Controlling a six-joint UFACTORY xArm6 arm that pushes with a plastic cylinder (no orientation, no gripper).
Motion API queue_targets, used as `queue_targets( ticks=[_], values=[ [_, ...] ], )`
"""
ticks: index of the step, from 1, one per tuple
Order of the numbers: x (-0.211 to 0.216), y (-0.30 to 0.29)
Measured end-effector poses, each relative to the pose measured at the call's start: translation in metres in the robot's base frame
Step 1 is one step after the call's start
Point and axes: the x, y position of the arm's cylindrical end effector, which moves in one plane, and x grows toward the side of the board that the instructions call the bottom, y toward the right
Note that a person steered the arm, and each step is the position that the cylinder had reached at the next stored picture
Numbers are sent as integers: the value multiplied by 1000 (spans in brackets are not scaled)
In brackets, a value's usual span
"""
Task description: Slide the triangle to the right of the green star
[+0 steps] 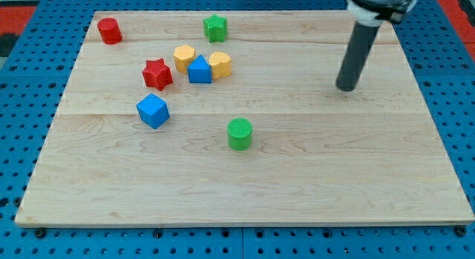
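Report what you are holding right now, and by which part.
Nothing is held. My tip rests on bare board, touching no block, far to the view's right of the blue triangle and lower right of the green star.

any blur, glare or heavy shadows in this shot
Camera view: even, soft light, no glare on the board; blocks throw only faint shadows, as under the green cylinder; my rod and tip look slightly motion-blurred, the blue triangle sharp; the rod's top is cropped.

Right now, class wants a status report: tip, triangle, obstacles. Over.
My tip well right of all blocks. Blue triangle wedged between yellow blocks, below-left of green star. Right of star unoccupied.
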Motion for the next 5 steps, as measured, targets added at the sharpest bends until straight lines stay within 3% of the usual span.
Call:
queue_targets(
  ticks=[3, 4, 5],
  values=[
    [-5, -219],
    [-35, -280],
    [-49, -218]
  ],
)
